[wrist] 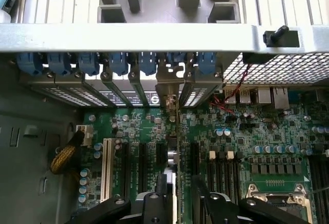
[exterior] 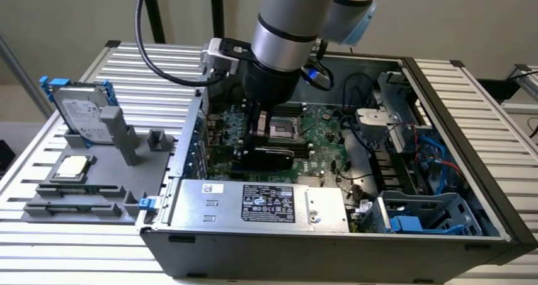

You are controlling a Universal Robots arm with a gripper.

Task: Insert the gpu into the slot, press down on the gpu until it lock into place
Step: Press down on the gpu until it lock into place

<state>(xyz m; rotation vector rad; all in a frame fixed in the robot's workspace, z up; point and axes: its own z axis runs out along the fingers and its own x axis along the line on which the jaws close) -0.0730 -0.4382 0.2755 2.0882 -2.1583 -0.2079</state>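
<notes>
While the robot arm (exterior: 286,26) is reaching down from the top centre of the exterior view into an open desktop computer case (exterior: 336,250), its gripper (exterior: 266,133) is sitting directly over the gpu (exterior: 271,156). The black card is standing on edge on the green motherboard (exterior: 324,130), near the middle of the exterior view, just behind the silver labelled power supply (exterior: 261,202). The slot beneath the card is hidden by the card itself.

Seen from the wrist camera, the gripper (wrist: 180,185) is straddling the gpu (wrist: 172,154), which is showing edge-on among the black expansion sockets. The two dark fingers (wrist: 160,193) are standing apart, with a strip of motherboard (wrist: 247,131) showing between the card and one of them; whether either finger is touching the card cannot be told. The card's metal bracket (wrist: 169,82) is lining up with the row of slot covers under the blue retaining clips (wrist: 118,62).

At the exterior view's left, a grey parts fixture (exterior: 92,171) is holding a hard drive (exterior: 80,111) upright on the slatted table (exterior: 496,127).
</notes>
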